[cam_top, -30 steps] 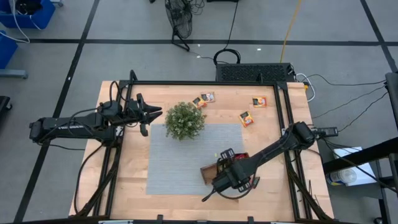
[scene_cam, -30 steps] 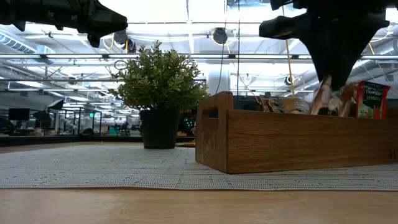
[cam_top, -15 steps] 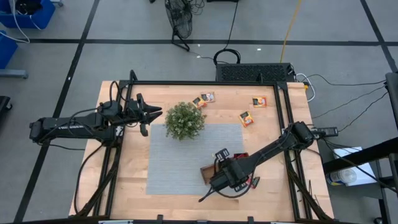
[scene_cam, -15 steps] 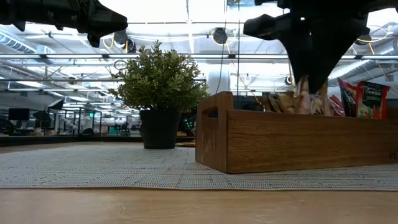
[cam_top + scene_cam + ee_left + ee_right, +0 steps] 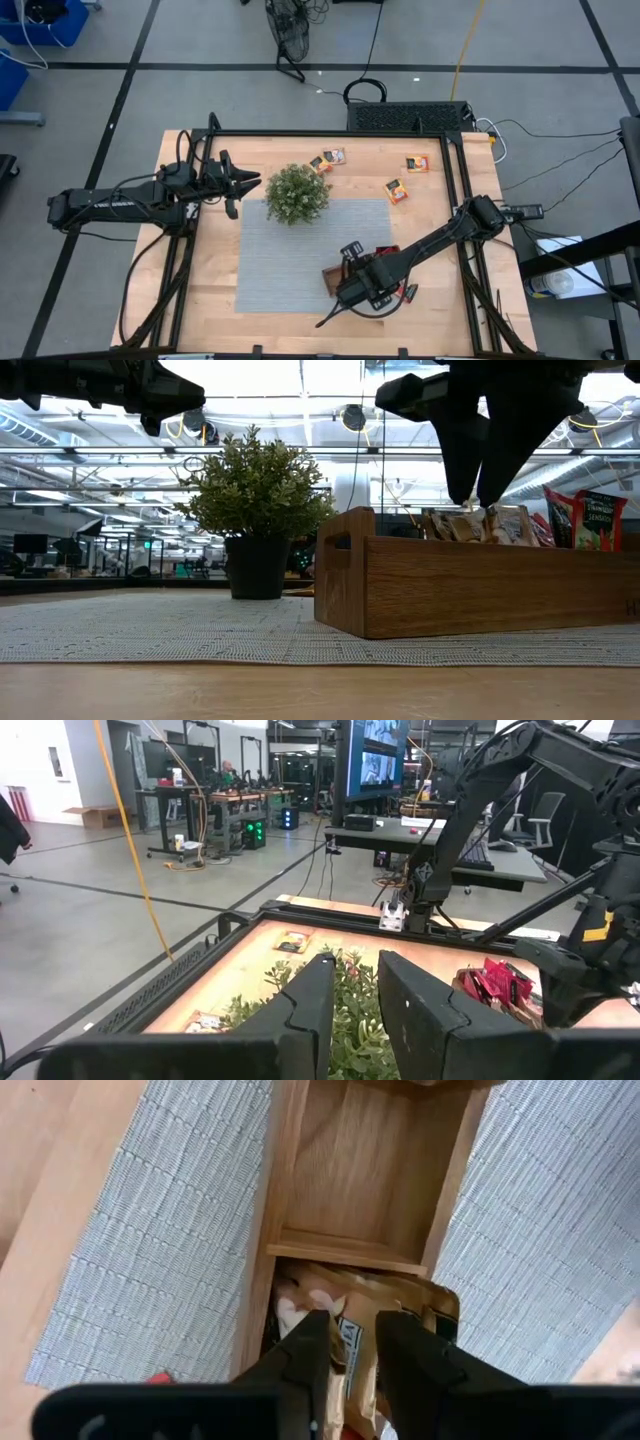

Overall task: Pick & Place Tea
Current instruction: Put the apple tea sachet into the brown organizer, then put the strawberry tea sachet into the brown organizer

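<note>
On the table (image 5: 215,290) mat, my right gripper (image 5: 352,1342) hangs over the wooden tray (image 5: 360,1170), fingers slightly parted and empty, a pale sachet (image 5: 385,1302) just released; next I must fetch the red sachet just right of the tray.

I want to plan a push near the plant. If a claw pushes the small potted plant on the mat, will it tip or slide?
The potted plant would probably tip rather than slide: its bushy top spreads wider than its small dark pot. The woven mat looks rough, so the base may catch. It seems light, so even a gentle push high up could topple it.
</note>
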Available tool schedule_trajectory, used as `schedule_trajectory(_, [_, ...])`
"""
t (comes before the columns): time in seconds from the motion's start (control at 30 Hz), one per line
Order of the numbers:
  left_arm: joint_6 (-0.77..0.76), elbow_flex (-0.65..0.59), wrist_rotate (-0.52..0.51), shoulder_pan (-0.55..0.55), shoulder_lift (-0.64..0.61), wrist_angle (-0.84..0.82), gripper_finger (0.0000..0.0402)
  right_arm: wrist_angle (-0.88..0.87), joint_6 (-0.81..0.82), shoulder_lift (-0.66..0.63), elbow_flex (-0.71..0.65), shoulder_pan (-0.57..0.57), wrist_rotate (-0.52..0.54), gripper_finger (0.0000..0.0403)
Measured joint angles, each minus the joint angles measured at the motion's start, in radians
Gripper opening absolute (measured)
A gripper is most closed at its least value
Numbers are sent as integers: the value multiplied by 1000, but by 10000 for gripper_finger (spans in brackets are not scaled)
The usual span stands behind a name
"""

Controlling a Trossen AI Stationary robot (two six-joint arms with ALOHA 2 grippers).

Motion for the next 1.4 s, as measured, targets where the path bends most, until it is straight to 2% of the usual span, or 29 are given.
schedule_trajectory(0.23, [0,0,0,0,0,0,88,-55,150,-101,0,20,24,60])
schedule_trajectory(0.4, [0,0,0,0,0,0,88,-156,477,-212,-33,93,-8,53])
schedule_trajectory(0.53, [0,0,0,0,0,0,88,-131,670,-305,-178,172,-22,79])
schedule_trajectory(0.73, [0,0,0,0,0,0,88,118,942,-454,-482,222,-89,172])
schedule_trajectory(0.87, [0,0,0,0,0,0,88,281,1082,-557,-664,228,-106,210])
schedule_trajectory(1.13, [0,0,0,0,0,0,88,491,1451,-771,-994,277,-183,207])
schedule_trajectory(1.27, [0,0,0,0,0,0,88,674,1589,-841,-1127,309,-160,201])
schedule_trajectory(1.4, [0,0,0,0,0,0,88,853,1668,-860,-1229,325,-133,199])
